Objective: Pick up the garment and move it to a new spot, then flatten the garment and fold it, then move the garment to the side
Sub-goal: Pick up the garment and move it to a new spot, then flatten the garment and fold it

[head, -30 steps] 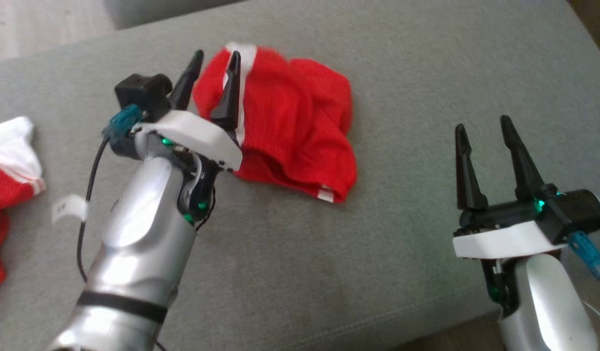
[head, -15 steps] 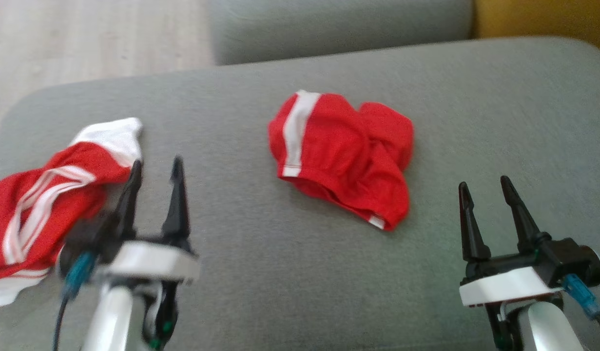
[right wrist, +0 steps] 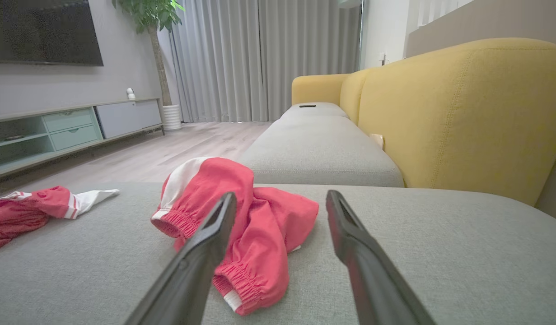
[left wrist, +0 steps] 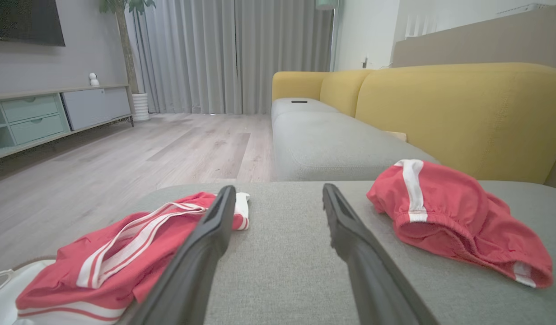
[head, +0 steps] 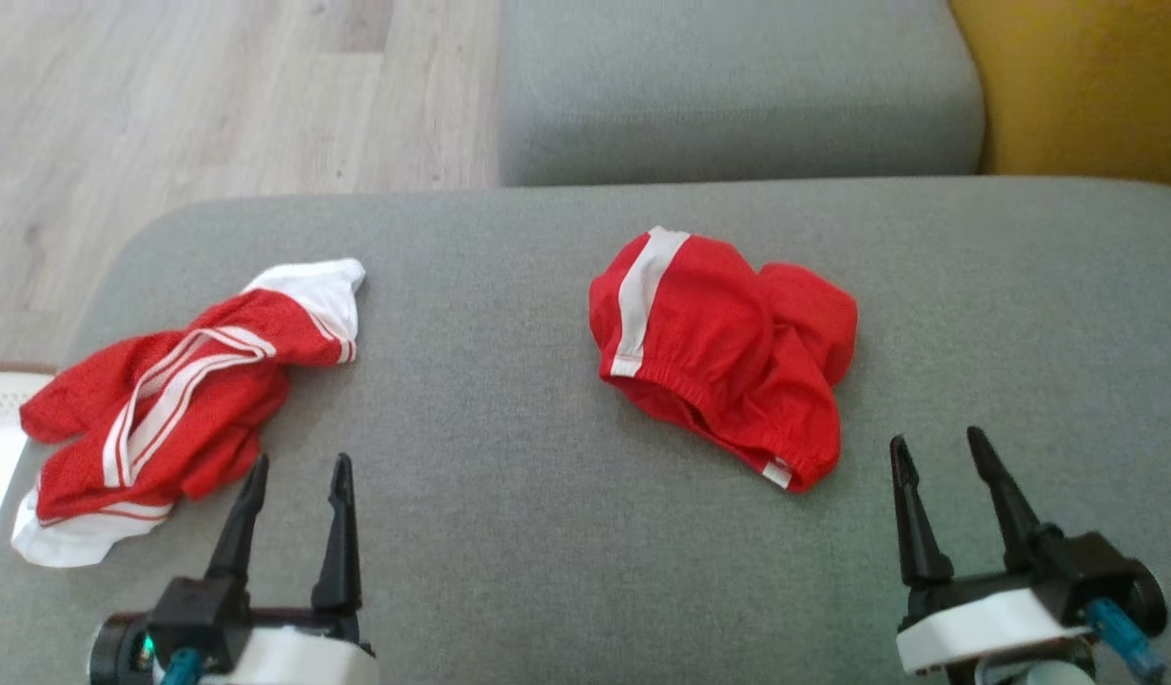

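Head view shows the garment (head: 728, 362), red shorts with a white side stripe and gathered elastic hems, lying crumpled in a loose heap on the grey sofa cushion (head: 509, 514). It is nearer the right tool (head: 936, 440) than the left tool (head: 300, 463). Both tools stand spread, holding nothing.

- Ends in two long, tapering black fingers on both left gripper (head: 301, 463) and right gripper (head: 936, 440).
- Mounts each pair on a black block over a white plate.
- Trails a blue-teal plug (head: 1118, 645) at the right base.
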Controlling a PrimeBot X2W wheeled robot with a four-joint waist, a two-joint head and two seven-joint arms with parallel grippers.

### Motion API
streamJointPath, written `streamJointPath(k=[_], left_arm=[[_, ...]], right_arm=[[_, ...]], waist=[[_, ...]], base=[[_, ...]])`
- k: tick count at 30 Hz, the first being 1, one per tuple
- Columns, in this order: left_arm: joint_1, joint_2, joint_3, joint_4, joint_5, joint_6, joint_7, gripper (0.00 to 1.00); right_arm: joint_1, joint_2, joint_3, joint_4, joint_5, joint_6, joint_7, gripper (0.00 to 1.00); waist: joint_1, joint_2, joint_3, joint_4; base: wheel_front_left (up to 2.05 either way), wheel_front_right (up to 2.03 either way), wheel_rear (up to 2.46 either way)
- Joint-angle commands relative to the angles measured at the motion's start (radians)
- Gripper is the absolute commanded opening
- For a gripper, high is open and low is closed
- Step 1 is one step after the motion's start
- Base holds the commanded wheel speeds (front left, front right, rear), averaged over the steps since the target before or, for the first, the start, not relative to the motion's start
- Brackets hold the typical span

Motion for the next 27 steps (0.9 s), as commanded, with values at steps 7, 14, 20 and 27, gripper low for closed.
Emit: streamJointPath(k=[7,14,20,27], left_arm=[[0.014,0.006,0.013,-0.045,0.01,-0.013,-0.005,1.0],[0.029,0.006,0.01,-0.029,0.01,-0.014,-0.005,1.0],[0.028,0.006,0.006,-0.021,0.02,-0.015,-0.005,1.0],[0.025,0.006,-0.005,-0.012,0.02,-0.011,-0.005,1.0]], right_arm=[[0.025,-0.005,0.041,-0.027,0.01,0.008,-0.005,1.0],[0.048,-0.005,0.047,-0.025,0.017,0.008,-0.005,1.0],[0.043,-0.004,0.045,-0.022,0.018,0.008,-0.005,1.0],[0.04,-0.004,0.046,-0.014,0.02,0.008,-0.005,1.0]], waist=[[0.0001,-0.0001,-0.037,-0.005],[0.0001,-0.0001,-0.045,-0.011],[0.0001,-0.0001,-0.043,-0.007],[0.0001,-0.0001,-0.044,-0.003]], base=[[0.0,0.0,0.0],[0.0,0.0,0.0],[0.0,0.0,0.0],[0.0,0.0,0.0]])
